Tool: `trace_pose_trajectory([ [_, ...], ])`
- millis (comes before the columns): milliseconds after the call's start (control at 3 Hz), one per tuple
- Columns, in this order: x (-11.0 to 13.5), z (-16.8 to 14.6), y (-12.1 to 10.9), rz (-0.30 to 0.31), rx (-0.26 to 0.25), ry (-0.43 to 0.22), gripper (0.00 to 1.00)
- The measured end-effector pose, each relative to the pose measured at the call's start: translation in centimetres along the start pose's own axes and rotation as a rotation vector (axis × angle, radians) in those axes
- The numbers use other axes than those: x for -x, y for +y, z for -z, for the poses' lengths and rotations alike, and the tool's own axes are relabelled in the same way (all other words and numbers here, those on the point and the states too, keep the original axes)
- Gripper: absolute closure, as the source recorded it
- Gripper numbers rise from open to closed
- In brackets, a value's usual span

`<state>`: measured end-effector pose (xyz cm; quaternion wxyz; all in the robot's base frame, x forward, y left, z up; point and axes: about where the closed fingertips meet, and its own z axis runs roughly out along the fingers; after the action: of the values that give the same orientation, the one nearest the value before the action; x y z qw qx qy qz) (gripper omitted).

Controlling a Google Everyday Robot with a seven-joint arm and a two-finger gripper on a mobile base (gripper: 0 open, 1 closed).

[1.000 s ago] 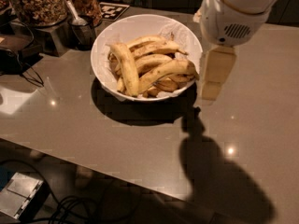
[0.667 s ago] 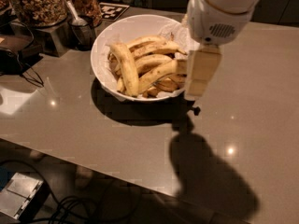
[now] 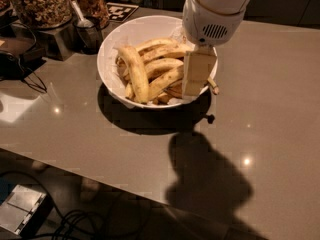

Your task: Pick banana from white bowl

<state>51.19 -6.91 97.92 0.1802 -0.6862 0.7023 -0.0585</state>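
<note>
Nearest the camera, cables [image 3: 75,219] lie on the floor below the table [image 3: 280,114]. The arm's shadow [image 3: 210,184] on the tabletop has slid left towards the white bowl [image 3: 102,66]. The gripper [image 3: 194,86] has moved the same way: a second ago it hung over bare table just right of the bowl, and now it stands over the bowl's right rim. Whether it is spread or pressed together cannot be told. The banana [image 3: 162,83] lies in the right front part of the bowl among the others, unmoved. Its right end is hidden behind the gripper, and its thin dark-tipped stem [image 3: 214,86] pokes out over the rim. So the approach looks nearly done, but nothing is grasped yet; lowering onto the banana comes next. Behind the bowl stand a metal cup [image 3: 87,31] and a jar [image 3: 40,4].
</note>
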Motion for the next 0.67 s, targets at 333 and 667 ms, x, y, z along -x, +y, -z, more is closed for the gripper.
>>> trace_pose_trajectory([
  [333,-0.1,-1.7,-0.8,-0.023,0.028,0.024,0.25],
  [667,-0.3,-3.3,-1.3,-0.042,0.056,0.049,0.34],
])
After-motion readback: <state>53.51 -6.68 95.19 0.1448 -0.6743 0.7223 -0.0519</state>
